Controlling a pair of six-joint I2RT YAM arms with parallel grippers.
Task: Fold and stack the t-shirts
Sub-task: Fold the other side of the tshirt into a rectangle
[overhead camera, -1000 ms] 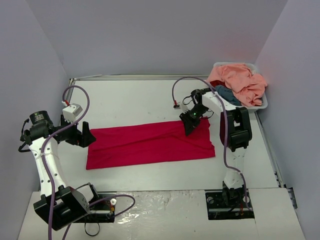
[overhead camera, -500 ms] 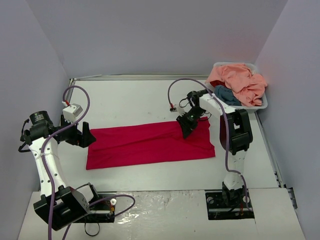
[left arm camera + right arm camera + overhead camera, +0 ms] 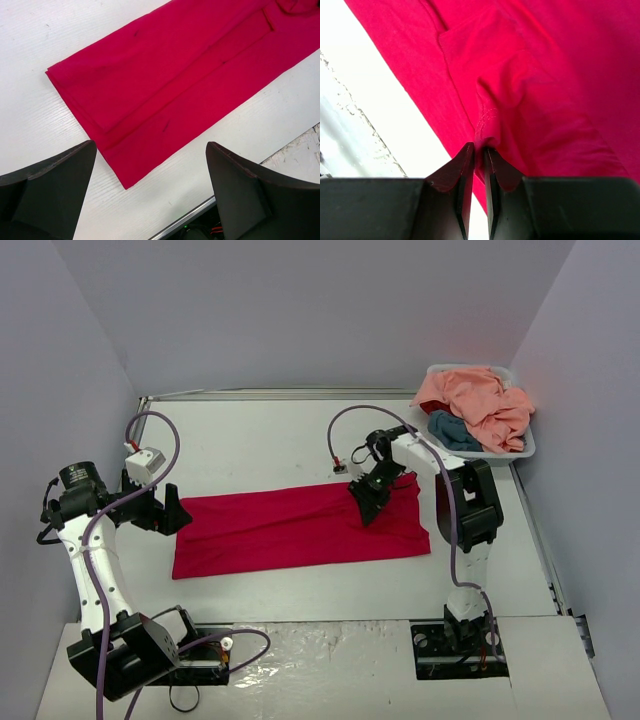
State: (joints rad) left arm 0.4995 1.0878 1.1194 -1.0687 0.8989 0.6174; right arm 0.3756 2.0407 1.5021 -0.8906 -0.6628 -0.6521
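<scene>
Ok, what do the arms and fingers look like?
The left arm and right arm are white links with black joints, each trailing a purple cable. The fingers are matte black wedges. A small white box sits on the left wrist.

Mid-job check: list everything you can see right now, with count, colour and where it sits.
red t-shirt: 1, crimson, lying as a long folded strip across the middle of the table
peach-pink t-shirt: 1 as far as shows, peach-pink, heaped on top in the basket
teal-blue t-shirt: 1, teal-blue, in the basket, partly under the peach-pink one
basket: 1, white, far right corner of the table
table: 1, white, under everything
left hand: 1, black, open, at the red t-shirt's left end, holding nothing
right hand: 1, black, shut on a bunched fold of the red t-shirt near its right end
</scene>
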